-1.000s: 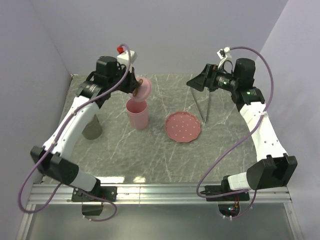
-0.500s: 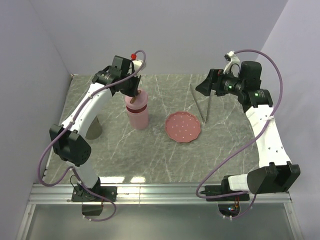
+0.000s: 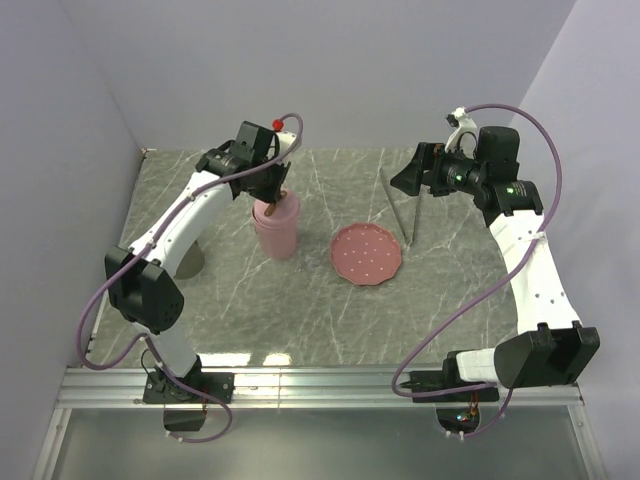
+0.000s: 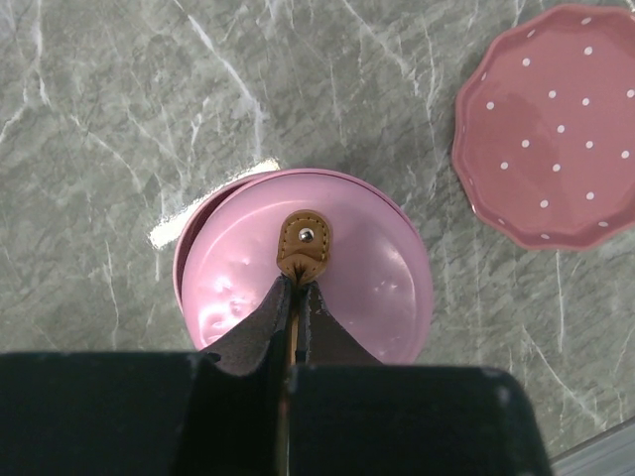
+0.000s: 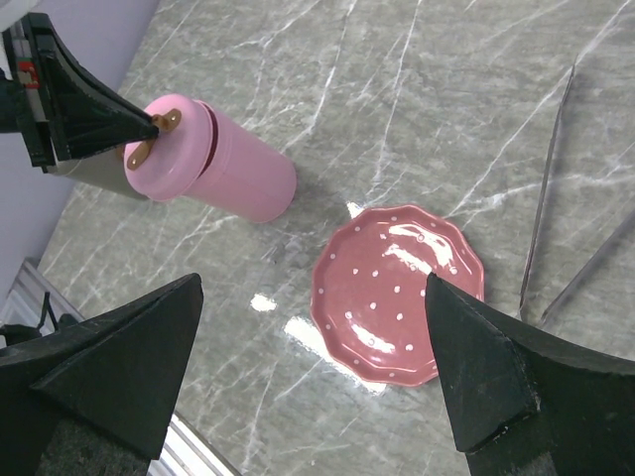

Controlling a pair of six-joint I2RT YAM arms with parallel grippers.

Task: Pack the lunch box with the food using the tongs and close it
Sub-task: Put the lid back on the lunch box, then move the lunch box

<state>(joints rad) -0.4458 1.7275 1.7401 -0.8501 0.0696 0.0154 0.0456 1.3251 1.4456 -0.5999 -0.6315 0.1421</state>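
The lunch box (image 3: pixel 277 235) is a tall pink cylinder standing left of centre on the marble table. Its pink lid (image 4: pixel 377 268) sits on top of it. My left gripper (image 4: pixel 295 293) is shut on the lid's brown leather tab (image 4: pixel 304 238), directly above the box. The tongs (image 3: pixel 405 212) lie on the table at the back right, and their thin arms also show in the right wrist view (image 5: pixel 544 213). My right gripper (image 5: pixel 313 288) hangs open and empty in the air above them. No food shows in any view.
An empty pink speckled plate (image 3: pixel 366 253) lies between the box and the tongs. A grey cup-like object (image 3: pixel 190 258) stands at the left, partly behind my left arm. Purple walls close in the table at the back and both sides.
My left gripper has carried the lid from a tilted position above the box down onto its top. The right gripper has drawn back slightly to the right.
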